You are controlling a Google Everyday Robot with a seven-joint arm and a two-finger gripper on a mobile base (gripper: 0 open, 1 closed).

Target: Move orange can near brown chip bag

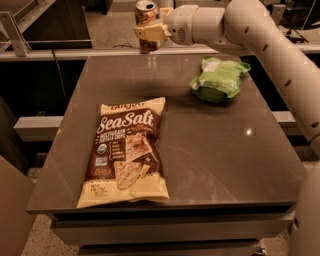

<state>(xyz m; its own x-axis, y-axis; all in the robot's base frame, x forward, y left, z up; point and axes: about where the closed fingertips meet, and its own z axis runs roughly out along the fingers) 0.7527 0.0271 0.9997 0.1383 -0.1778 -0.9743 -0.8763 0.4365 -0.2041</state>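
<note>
The orange can (145,15) is upright in my gripper (148,33), lifted above the far edge of the table (210,150). My gripper is shut on the can, its cream fingers (152,32) wrapped round the can's lower half. The white arm reaches in from the right. The brown chip bag (126,151) lies flat on the left part of the table, with its "Sea Salt" lettering facing up. The can is well beyond the bag's far end and high above it.
A smaller green bag (219,79) lies on the far right of the table. A rail and dark floor lie beyond the table's far edge. The table's front edge is near the bottom of the view.
</note>
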